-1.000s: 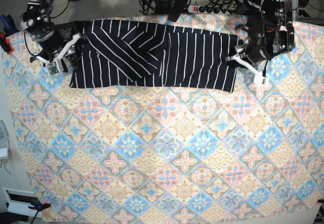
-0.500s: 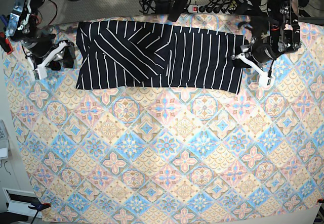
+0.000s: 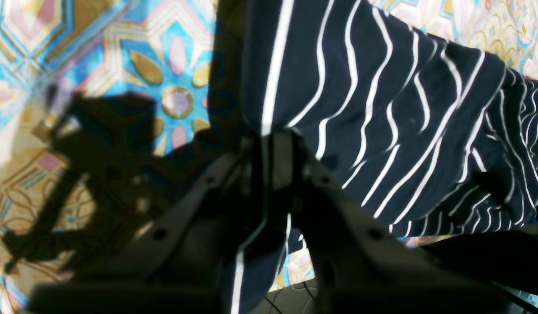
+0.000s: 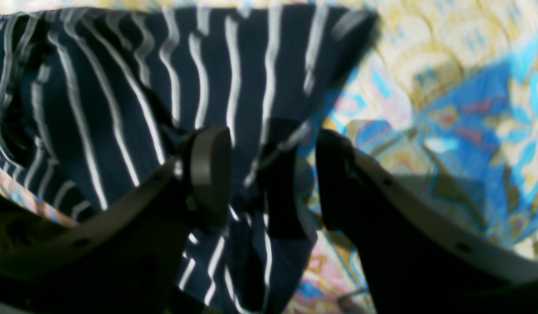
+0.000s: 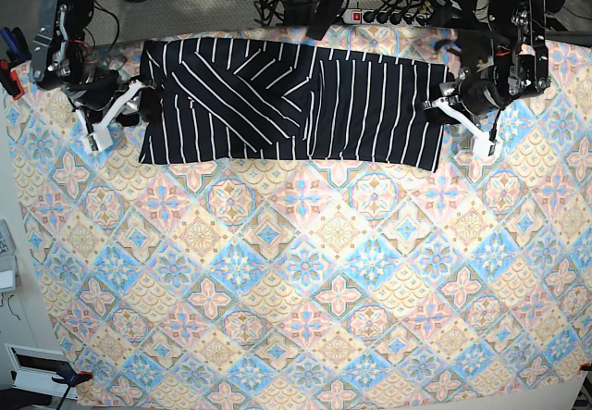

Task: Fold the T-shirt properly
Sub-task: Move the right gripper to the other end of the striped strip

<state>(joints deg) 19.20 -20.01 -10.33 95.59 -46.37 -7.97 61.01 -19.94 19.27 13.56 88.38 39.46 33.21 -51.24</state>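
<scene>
The T-shirt [image 5: 296,105], black with thin white stripes, lies folded into a long band across the far side of the patterned tablecloth [image 5: 305,280]. At the band's right end my left gripper [image 5: 437,106] is shut on the cloth. In the left wrist view the left gripper [image 3: 271,139] pinches a striped fold of the T-shirt [image 3: 382,109]. My right gripper [image 5: 139,105] is at the band's left end. In the right wrist view the right gripper [image 4: 271,144] stands open, with an edge of the T-shirt [image 4: 120,100] lying loose between its fingers [image 4: 207,165].
A power strip [image 5: 388,17] and cables lie beyond the table's far edge. Red clamps [image 5: 9,77] sit at the left edge, and a small clamp [image 5: 72,378] holds the cloth's near left corner. Both arms' bases stand at the far corners.
My right gripper opened, drew left off the shirt's end, then came back to it. The shirt's left end has settled flat. My left gripper shifted slightly right, still pinching the cloth.
</scene>
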